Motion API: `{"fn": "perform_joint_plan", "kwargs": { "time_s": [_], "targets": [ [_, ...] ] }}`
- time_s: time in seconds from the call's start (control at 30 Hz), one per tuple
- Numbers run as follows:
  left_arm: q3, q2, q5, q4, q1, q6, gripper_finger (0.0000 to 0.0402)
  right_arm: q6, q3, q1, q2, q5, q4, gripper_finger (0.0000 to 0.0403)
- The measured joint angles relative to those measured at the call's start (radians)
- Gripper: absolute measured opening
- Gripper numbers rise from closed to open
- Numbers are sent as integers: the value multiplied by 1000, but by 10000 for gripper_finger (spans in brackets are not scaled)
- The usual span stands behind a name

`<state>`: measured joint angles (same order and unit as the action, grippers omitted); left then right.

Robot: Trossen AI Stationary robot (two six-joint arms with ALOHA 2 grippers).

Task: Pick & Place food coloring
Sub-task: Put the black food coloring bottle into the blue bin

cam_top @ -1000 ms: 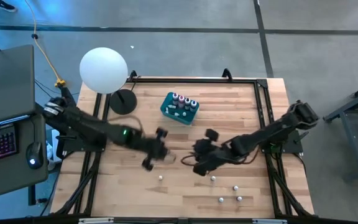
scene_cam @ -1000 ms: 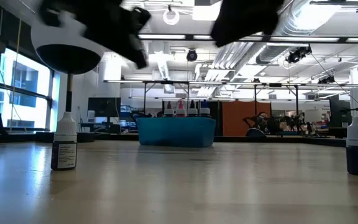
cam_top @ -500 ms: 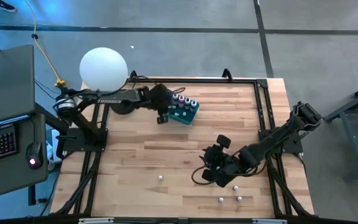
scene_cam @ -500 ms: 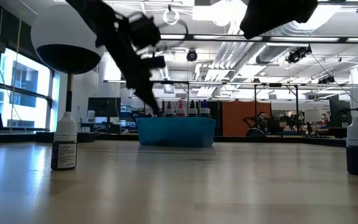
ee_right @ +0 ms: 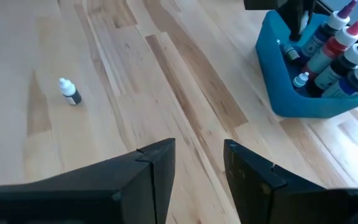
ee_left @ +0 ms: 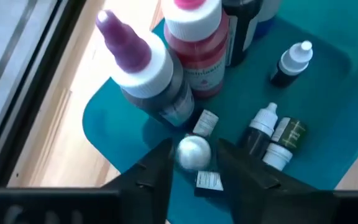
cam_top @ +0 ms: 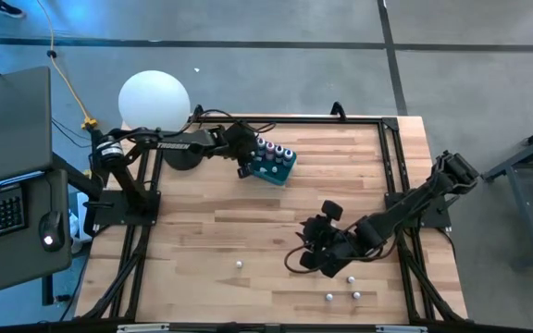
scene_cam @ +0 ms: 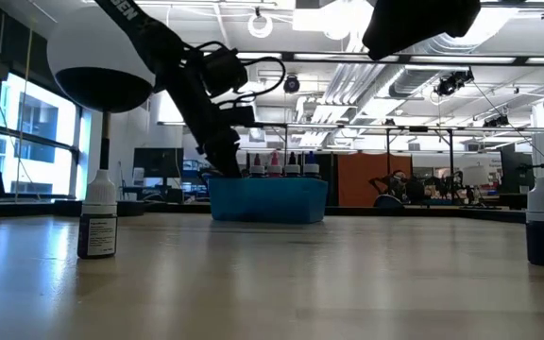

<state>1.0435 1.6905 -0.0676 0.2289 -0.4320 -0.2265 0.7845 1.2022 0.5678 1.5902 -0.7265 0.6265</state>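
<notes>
Tall bottles (ee_left: 166,68) crowd the tub (cam_top: 279,172); bare table (cam_top: 211,231) lies nearby.

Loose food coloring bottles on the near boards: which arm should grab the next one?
Right, probably. The right gripper hovers with its fingers open close to the loose bottles on the table. The left gripper is far off over the teal tub, fingers around a white-capped bottle.

Grey concrete floor (cam_top: 276,23) surrounds the wooden table (cam_top: 266,231); beyond the table, windows (scene_cam: 26,132) and ceiling ducts (scene_cam: 366,80).
</notes>
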Motion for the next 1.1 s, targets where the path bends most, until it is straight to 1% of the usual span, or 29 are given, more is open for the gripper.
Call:
{"fn": "perform_joint_plan", "kwargs": {
  "time_s": [0.07, 0.17, 0.23, 0.3, 0.33, 0.4, 0.47, 0.53, 0.6, 0.63, 0.7, 0.73, 0.8, 0.9, 0.97, 1.03, 1.1],
  "targets": [
    [0, 0, -2, 6, 0, 4, 142, 0, 0, 0, 0, 0, -11, 128],
    [10, -2, -2, 32, 4, 49, 167, 0, 0, 0, 0, 0, -28, 128],
    [48, -11, -3, 127, 7, 105, 176, -2, -8, -1, 0, -4, -65, 128],
    [117, -18, 24, 271, 7, 156, 181, -47, -44, -8, 0, -16, -173, 128],
    [154, -21, 56, 354, 7, 167, 181, -87, -76, -14, 0, -12, -260, 128],
    [218, -38, 137, 496, 7, 173, 181, -177, -155, -35, 10, 32, -487, 128],
    [264, -79, 220, 558, 18, 174, 181, -276, -247, -63, 42, 101, -775, 128],
    [298, -141, 269, 596, 37, 178, 181, -394, -321, -95, 105, 185, -1070, 128],
    [325, -217, 274, 635, 57, 175, 182, -505, -367, -127, 192, 268, -1339, 128],
    [334, -257, 261, 653, 72, 164, 182, -526, -375, -145, 241, 308, -1446, 129],
    [338, -339, 226, 668, 109, 160, 182, -521, -362, -178, 337, 376, -1569, 132],
    [332, -382, 211, 687, 128, 159, 182, -510, -336, -194, 387, 394, -1594, 135],
    [309, -467, 203, 689, 179, 161, 182, -510, -261, -222, 478, 437, -1585, 144],
    [250, -574, 188, 683, 261, 196, 182, -532, -126, -253, 589, 518, -1489, 162],
    [206, -625, 154, 683, 312, 230, 182, -534, -49, -269, 639, 593, -1410, 174],
    [164, -671, 125, 683, 354, 267, 182, -547, 9, -276, 672, 680, -1379, 184],
    [126, -711, 105, 684, 388, 296, 182, -581, 62, -276, 703, 727, -1384, 191]
  ]
}}
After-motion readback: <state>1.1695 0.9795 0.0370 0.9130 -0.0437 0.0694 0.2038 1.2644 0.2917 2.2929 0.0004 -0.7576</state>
